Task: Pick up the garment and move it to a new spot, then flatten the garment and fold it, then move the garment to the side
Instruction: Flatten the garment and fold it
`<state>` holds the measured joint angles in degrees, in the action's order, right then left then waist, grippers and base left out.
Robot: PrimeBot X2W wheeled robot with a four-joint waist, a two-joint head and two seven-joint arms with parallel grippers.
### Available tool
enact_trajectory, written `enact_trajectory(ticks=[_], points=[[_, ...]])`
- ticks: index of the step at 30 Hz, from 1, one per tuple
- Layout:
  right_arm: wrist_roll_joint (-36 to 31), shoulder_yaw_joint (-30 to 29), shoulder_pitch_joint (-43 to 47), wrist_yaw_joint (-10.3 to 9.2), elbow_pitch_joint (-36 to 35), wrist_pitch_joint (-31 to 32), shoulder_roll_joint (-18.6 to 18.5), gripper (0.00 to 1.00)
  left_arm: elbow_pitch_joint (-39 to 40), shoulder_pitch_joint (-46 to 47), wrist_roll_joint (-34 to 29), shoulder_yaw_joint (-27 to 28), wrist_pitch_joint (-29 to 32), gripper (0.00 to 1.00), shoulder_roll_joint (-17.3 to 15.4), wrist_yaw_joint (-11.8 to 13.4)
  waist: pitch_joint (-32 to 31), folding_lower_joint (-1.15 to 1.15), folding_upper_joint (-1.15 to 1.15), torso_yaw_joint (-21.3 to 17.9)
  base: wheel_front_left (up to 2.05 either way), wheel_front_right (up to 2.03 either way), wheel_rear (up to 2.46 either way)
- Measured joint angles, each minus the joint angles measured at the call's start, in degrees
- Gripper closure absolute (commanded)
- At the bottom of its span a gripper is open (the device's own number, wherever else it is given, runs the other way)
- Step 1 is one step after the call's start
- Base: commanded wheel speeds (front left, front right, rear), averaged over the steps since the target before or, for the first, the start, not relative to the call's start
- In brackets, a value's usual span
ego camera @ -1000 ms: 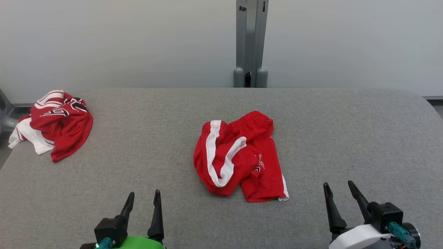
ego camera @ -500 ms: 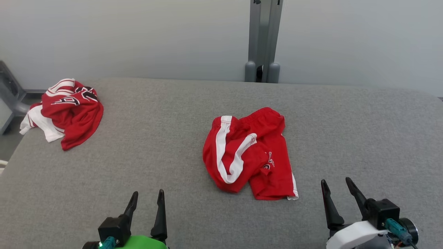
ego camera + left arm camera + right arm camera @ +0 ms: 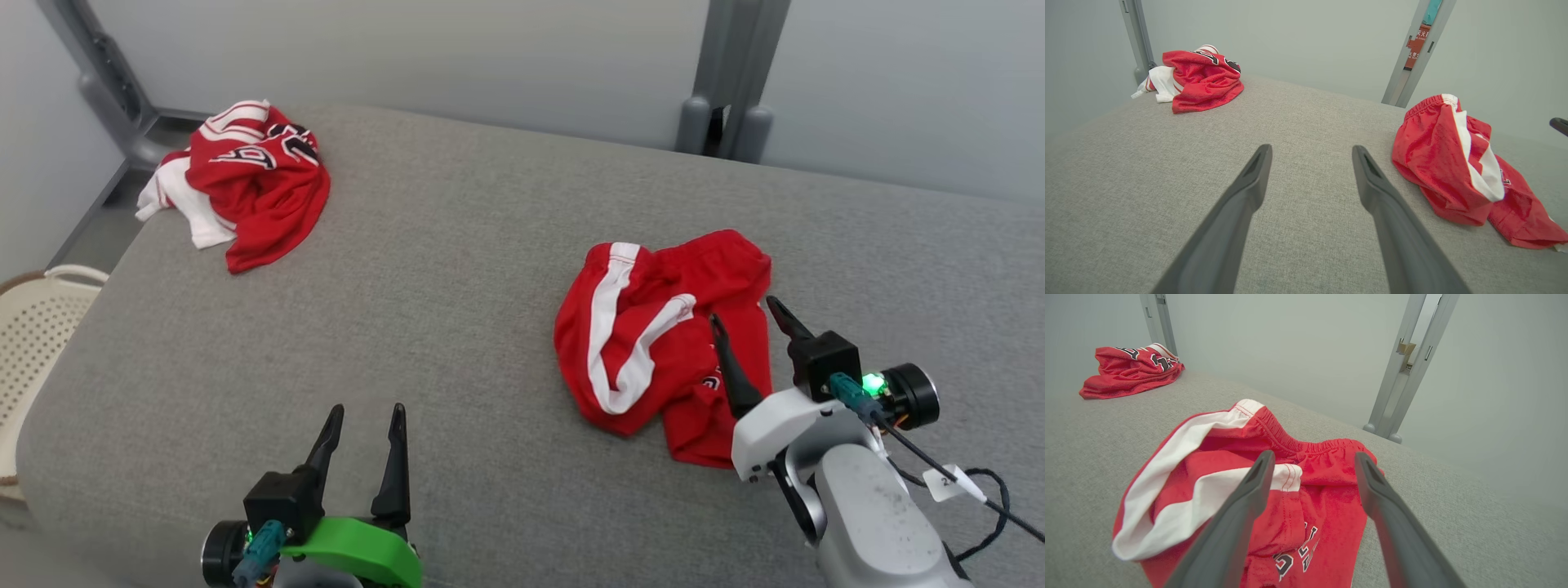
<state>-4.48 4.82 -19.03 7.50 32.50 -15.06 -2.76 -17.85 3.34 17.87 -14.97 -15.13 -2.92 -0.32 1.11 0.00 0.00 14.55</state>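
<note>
– On the cloth itself, is there any writing to go by?

– Your red shorts (image 3: 653,343) carry black letters edged in white on one leg. The leg is folded over them, so you get fragments and no whole word. The crumpled red jersey (image 3: 253,180) at the far left corner of the table (image 3: 457,245) has the same black, white-edged characters, and they too are lost in the creases. A small white tag (image 3: 947,482) on your right arm's cable bears a mark that looks like a 2.

– And the materials?

– The shorts are a matte, finely textured fabric with a gathered elastic waistband. A broad white stripe runs down the side and curls into a loop where the cloth is bunched. They lie rumpled on the table, toward your right. The table top is a coarse grey weave with rounded corners. A cream perforated basket (image 3: 37,327) sits off its left edge, lower down.

– What about the grippers?

– Your right gripper (image 3: 743,310) hangs over the shorts with its two tapered dark fingers spread wide, gripping nothing. The tips do not touch the cloth. Your left gripper (image 3: 367,408) is spread just as wide over bare table near the front edge, well apart from both garments.
</note>
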Motion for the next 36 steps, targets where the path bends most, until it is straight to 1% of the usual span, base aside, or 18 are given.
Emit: enact_trajectory(ticks=[9,14,17,21,27,31,32,33,34,36], points=[[-3.5,-3.4,-10.6,0.00,16.3,0.1,-0.3,0.00,0.7,2.3,1.9,-2.4,0.0,0.00,0.0,0.4,4.7,0.00,0.00,5.8,0.00,0.00,0.00],[-4.1,-3.5,-14.1,0.00,22.5,0.1,-0.4,0.00,0.8,2.7,2.6,-3.0,0.0,0.00,0.0,1.2,7.1,0.00,0.00,7.8,0.00,0.00,0.00],[-4.1,-2.5,-15.3,0.00,25.4,0.1,-0.3,0.00,0.8,2.7,2.7,-3.3,0.0,0.00,0.0,1.3,8.0,0.00,0.00,8.5,0.00,0.00,0.00],[-3.4,0.1,-17.1,0.00,28.2,0.0,-0.2,0.00,0.8,3.0,2.7,-3.6,0.0,0.00,0.0,1.4,8.7,0.00,0.00,8.9,0.00,0.00,0.00],[-3.9,3.4,-18.0,0.00,27.0,0.0,-0.2,0.00,0.9,3.2,3.1,-4.0,0.0,0.00,0.0,1.6,8.9,0.01,0.00,8.7,0.00,0.00,0.00],[-3.8,4.6,-18.0,0.00,28.3,0.0,-0.1,0.00,0.9,3.2,3.2,-4.2,0.0,0.00,0.0,1.8,8.9,0.00,0.00,8.7,0.00,0.00,0.00],[-3.8,5.1,-18.0,0.00,29.0,0.0,-0.1,0.02,0.9,3.2,3.2,-4.3,0.0,0.00,0.0,1.8,8.9,0.01,0.00,8.7,0.00,0.00,0.00],[-3.8,5.5,-18.2,0.00,29.7,0.0,-0.1,0.22,0.9,3.3,3.2,-4.3,0.0,0.00,0.0,1.8,9.0,0.00,0.00,8.7,0.00,0.00,0.00],[-3.7,6.0,-18.6,0.00,30.5,0.0,-0.1,0.50,0.9,3.3,3.2,-4.4,0.0,0.00,0.0,1.8,9.0,0.00,0.00,8.8,0.00,0.00,0.00],[-3.0,6.9,-19.6,0.00,31.8,0.0,-0.1,0.70,0.9,3.3,3.3,-4.4,0.0,0.00,0.0,1.8,9.1,0.00,0.00,8.8,0.00,0.00,0.00]])
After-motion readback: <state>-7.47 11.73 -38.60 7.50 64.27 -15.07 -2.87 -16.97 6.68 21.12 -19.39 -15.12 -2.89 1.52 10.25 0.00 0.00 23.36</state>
